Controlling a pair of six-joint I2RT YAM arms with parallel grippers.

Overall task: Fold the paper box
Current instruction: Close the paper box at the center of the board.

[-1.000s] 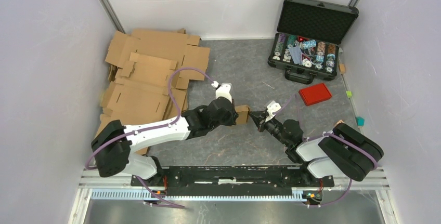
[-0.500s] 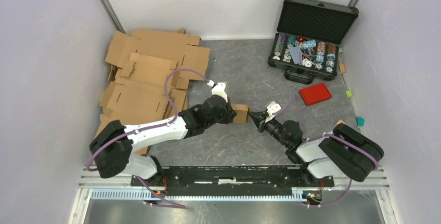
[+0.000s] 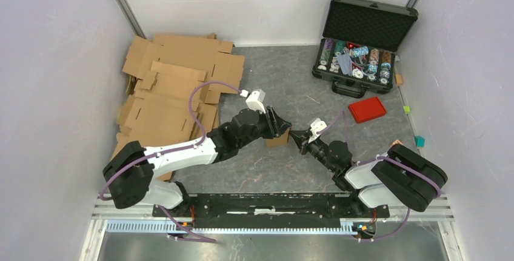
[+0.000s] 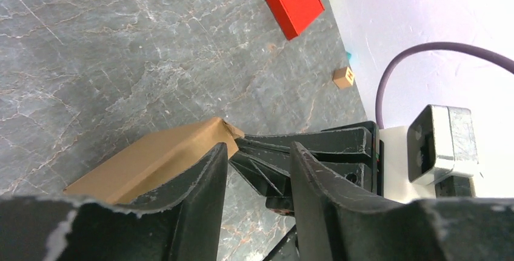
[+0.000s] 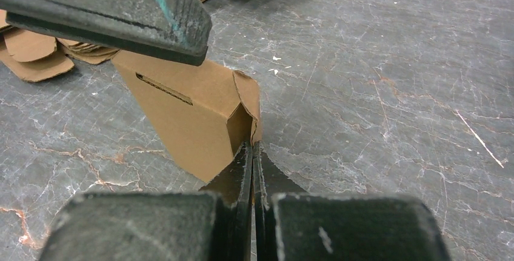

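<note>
My right pincer is clenched, tips against the end flap of the paper box directly ahead; I can't tell whether it nips the flap. My left pincer hangs released over the box. Light, creasable card, I judge: grip panel edges, gently.

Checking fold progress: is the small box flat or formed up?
Formed up: the paper box shows walls and a hollow end, flap ajar, by the right gripper.
</note>
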